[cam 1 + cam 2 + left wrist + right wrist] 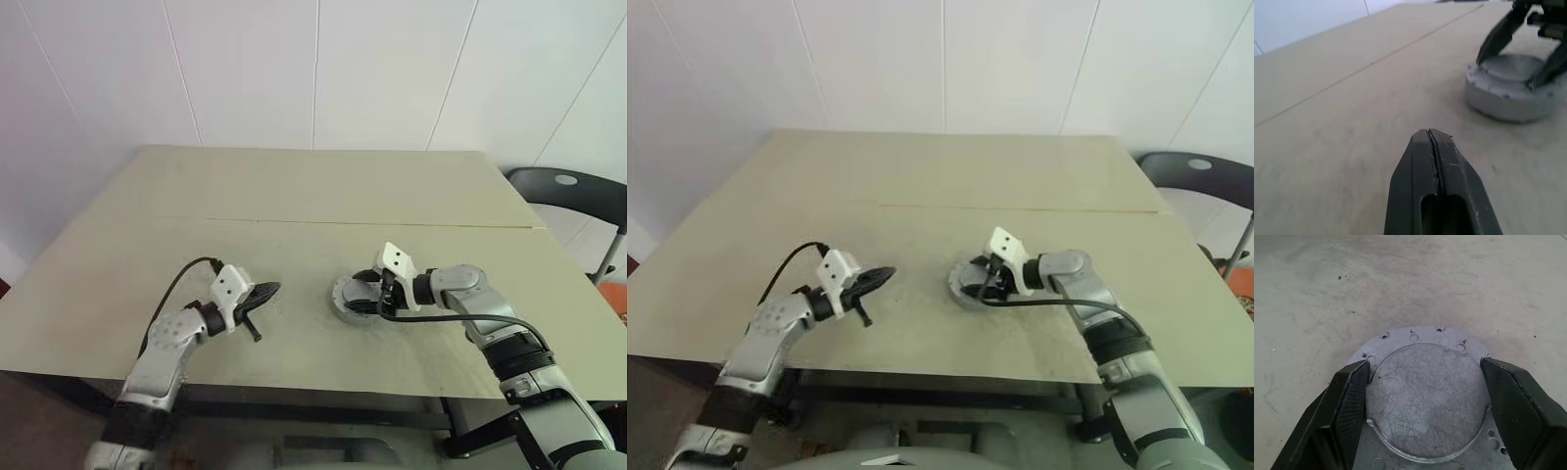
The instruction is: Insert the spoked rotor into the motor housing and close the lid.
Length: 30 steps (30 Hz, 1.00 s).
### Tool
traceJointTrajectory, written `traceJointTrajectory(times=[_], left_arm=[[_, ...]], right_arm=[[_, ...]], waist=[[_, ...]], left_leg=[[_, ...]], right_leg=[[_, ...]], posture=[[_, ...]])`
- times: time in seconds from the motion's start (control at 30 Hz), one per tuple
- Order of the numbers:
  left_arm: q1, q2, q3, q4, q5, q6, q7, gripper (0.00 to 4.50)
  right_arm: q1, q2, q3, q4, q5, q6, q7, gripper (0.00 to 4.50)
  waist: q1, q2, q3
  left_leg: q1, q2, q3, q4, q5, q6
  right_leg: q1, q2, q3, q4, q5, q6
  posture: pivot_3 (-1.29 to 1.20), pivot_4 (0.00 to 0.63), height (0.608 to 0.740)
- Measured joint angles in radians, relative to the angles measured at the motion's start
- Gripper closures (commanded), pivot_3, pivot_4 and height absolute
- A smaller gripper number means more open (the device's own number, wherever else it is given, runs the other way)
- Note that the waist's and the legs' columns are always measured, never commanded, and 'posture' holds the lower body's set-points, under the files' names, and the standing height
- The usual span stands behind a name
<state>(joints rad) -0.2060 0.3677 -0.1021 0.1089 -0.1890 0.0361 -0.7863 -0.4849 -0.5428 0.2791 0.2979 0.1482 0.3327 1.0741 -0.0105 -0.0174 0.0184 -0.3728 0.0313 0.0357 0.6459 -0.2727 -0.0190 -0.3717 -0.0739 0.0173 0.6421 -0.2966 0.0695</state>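
Note:
A thick round silver-grey metal puck (343,305) lies on the table right of centre. Its top is the lid (1425,401), a flat scratched face with a raised round centre and small holes around the rim. My right gripper (1425,366) points down over it, its wide-set fingers (1347,401) pressed against both sides of the raised centre. No copper windings of the motor housing show, and the spoked rotor is hidden. My left gripper (272,289) hovers just above the table, left of the puck, pointing toward it, fingers (1431,147) shut with nothing between them.
The beige table (294,196) has a seam (343,222) running across it behind both arms. A black chair (578,196) stands off the table's right edge. A white panelled wall rises behind the far edge.

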Motion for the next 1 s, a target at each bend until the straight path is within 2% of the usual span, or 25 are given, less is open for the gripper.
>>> traceJointTrajectory(times=[0.1,0.27,0.4,0.7,0.87,1.0], left_arm=[[-0.112,-0.045,-0.018,0.085,-0.005,-0.001,-0.035,4.50],[-0.236,-0.129,-0.076,0.221,-0.018,0.006,-0.126,4.50],[-0.279,-0.171,-0.076,0.303,-0.060,0.062,-0.190,4.50],[-0.332,-0.223,-0.081,0.402,-0.060,0.136,-0.253,4.50],[-0.364,-0.254,-0.129,0.443,0.001,0.160,-0.211,4.50],[-0.405,-0.225,-0.198,0.416,0.060,0.214,-0.213,4.50]], right_arm=[[-0.001,0.001,0.001,0.000,-0.001,0.000,0.002,1.24],[0.002,0.007,0.005,-0.013,-0.001,0.001,0.004,1.24],[0.004,0.014,0.005,-0.015,-0.001,0.001,-0.003,1.24],[0.014,0.037,0.004,-0.030,-0.004,0.002,-0.033,1.24],[0.010,0.056,0.004,-0.039,-0.007,0.008,-0.049,1.24],[0.012,0.067,-0.008,-0.045,-0.006,0.036,-0.053,1.24]], waist=[[-0.001,0.000,-0.001],[-0.007,0.000,-0.003],[-0.007,-0.001,-0.003],[-0.010,0.000,-0.002],[-0.012,0.000,-0.002],[-0.010,0.000,-0.001]], left_leg=[[0.000,-0.001,0.002,0.001,0.000,0.000],[0.000,0.000,0.002,-0.001,0.001,0.003],[0.000,0.002,0.002,-0.001,0.001,0.003],[0.001,0.001,-0.006,-0.001,0.001,0.003],[0.001,0.001,-0.009,-0.002,0.002,0.003],[0.002,0.001,-0.013,-0.002,0.002,0.004]], right_leg=[[0.000,-0.008,-0.008,-0.002,0.000,0.000],[0.001,-0.008,-0.011,-0.006,0.000,0.000],[0.001,-0.008,-0.015,-0.007,0.001,0.001],[0.000,-0.007,-0.022,-0.007,0.002,0.003],[0.000,-0.005,-0.023,-0.006,0.005,0.008],[-0.001,-0.001,-0.025,-0.006,0.005,0.008]], posture=[[0.00,0.000,0.740],[0.00,0.000,0.740],[0.00,0.000,0.740],[0.00,0.000,0.740],[0.00,0.000,0.740],[0.00,0.000,0.740]])
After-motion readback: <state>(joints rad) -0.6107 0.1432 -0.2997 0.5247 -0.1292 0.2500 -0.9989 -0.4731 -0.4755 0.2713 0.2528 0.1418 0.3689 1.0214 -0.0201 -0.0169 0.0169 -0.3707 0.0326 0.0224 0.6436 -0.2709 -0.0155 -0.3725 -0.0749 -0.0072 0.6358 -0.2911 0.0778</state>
